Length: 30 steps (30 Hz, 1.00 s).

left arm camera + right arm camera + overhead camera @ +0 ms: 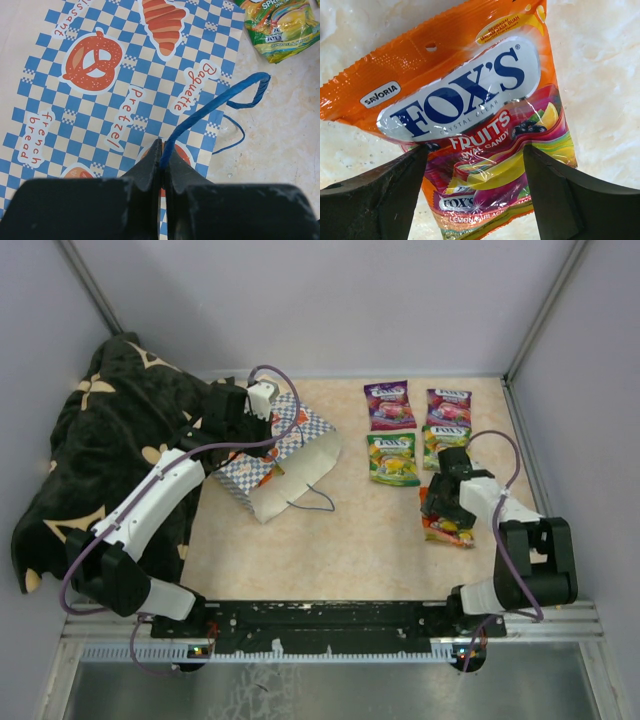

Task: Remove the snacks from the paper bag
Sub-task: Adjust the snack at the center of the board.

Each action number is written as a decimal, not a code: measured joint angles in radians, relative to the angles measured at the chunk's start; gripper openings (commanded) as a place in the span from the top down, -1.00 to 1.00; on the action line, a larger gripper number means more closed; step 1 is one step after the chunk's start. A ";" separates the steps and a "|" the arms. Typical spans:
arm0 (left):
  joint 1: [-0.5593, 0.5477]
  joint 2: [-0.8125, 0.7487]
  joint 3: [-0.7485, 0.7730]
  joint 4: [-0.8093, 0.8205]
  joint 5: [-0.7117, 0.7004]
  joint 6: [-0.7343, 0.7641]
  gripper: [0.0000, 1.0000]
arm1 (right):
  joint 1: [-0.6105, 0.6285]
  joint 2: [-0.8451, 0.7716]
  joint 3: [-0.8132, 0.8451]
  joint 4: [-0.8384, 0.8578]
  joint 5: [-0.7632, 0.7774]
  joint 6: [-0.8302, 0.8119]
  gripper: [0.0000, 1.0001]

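Limp cord (210, 107) of paper bag (125, 75) pinched in left gripper (162, 150) jaws; right gripper (474, 156) jaws spread astride slick, light orange packet (455, 95), best nipped mid-width.

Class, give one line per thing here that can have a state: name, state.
Blue-and-white checkered paper bag, lying on its side.
Left gripper, shut on the bag's blue cord handle.
Orange glossy candy packet, lying flat, outside the bag.
Right gripper, open over the orange packet.
Purple candy packets, flat, outside the bag.
Green-yellow candy packets, likewise.
Black patterned blanket, crumpled.
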 measured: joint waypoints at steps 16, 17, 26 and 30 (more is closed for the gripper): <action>0.001 0.006 -0.003 0.000 0.002 0.000 0.84 | -0.065 0.106 0.064 0.096 0.037 -0.027 -0.72; 0.001 0.006 -0.003 0.000 0.002 0.000 0.83 | -0.065 0.106 0.064 0.097 0.039 -0.029 -0.77; 0.001 0.006 -0.007 0.002 0.001 0.000 0.82 | -0.065 0.038 0.079 0.032 0.070 -0.034 -0.97; 0.001 0.006 -0.010 0.007 0.002 0.000 0.83 | -0.026 -0.067 0.108 0.017 0.098 -0.024 -0.96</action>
